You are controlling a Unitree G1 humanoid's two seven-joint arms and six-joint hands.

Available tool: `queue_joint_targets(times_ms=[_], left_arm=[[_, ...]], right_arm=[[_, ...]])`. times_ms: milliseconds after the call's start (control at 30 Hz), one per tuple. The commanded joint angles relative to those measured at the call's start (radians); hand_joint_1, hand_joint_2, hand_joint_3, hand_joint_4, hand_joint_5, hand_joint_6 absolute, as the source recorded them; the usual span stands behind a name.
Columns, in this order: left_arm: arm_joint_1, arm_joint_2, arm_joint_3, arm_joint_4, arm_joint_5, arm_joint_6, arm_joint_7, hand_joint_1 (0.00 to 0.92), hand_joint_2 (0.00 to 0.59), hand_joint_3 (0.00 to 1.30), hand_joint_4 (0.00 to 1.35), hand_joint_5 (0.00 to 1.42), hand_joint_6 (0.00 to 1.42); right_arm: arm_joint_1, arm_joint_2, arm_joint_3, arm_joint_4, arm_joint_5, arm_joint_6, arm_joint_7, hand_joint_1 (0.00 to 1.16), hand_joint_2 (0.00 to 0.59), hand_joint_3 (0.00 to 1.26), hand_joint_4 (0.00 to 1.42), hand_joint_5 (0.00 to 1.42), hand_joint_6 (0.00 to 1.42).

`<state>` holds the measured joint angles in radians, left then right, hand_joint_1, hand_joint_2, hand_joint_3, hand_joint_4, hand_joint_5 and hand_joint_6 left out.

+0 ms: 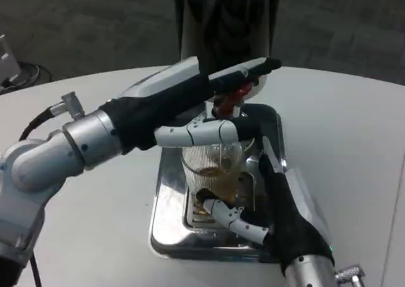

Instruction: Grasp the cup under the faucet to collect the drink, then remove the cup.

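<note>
Cup (214,170) stands upright, just beyond the right hand (278,214).
Right fingers (231,216) spread at its base, gripping nothing; left hand (212,119) presses the faucet (231,100).

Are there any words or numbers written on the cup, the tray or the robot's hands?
None can be read. The cup, the metal tray, the red tap lever, the left hand and the right hand show no letters or numbers.

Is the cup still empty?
No, the ribbed clear cup on the metal tray already has amber drink in its lower part.
</note>
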<state>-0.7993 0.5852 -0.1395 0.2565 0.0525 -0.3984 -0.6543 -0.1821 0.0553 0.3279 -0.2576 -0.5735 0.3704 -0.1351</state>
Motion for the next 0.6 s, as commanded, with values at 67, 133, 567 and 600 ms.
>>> queue_joint_targets(times_ms=[67,133,567,600], left_arm=[[0.021,0.020,-0.028,0.015,0.047,0.037,-0.038,0.000,0.097,0.07,0.00,0.08,0.24],[0.018,0.021,-0.028,0.017,0.048,0.038,-0.038,0.000,0.096,0.07,0.00,0.08,0.24],[-0.008,0.018,-0.038,0.044,0.061,0.033,-0.042,0.000,0.092,0.08,0.00,0.08,0.24],[-0.011,0.017,-0.039,0.049,0.062,0.032,-0.042,0.000,0.091,0.08,0.00,0.08,0.24]], right_arm=[[-0.040,0.040,0.002,0.046,0.021,-0.016,-0.027,0.65,0.217,0.00,0.01,0.03,0.06],[-0.056,0.042,0.000,0.064,0.031,-0.018,-0.033,0.65,0.217,0.00,0.00,0.03,0.05],[-0.116,0.033,-0.013,0.135,0.082,-0.050,-0.051,0.64,0.212,0.00,0.00,0.03,0.05],[-0.118,0.033,-0.015,0.138,0.082,-0.051,-0.054,0.64,0.212,0.00,0.00,0.03,0.05]])
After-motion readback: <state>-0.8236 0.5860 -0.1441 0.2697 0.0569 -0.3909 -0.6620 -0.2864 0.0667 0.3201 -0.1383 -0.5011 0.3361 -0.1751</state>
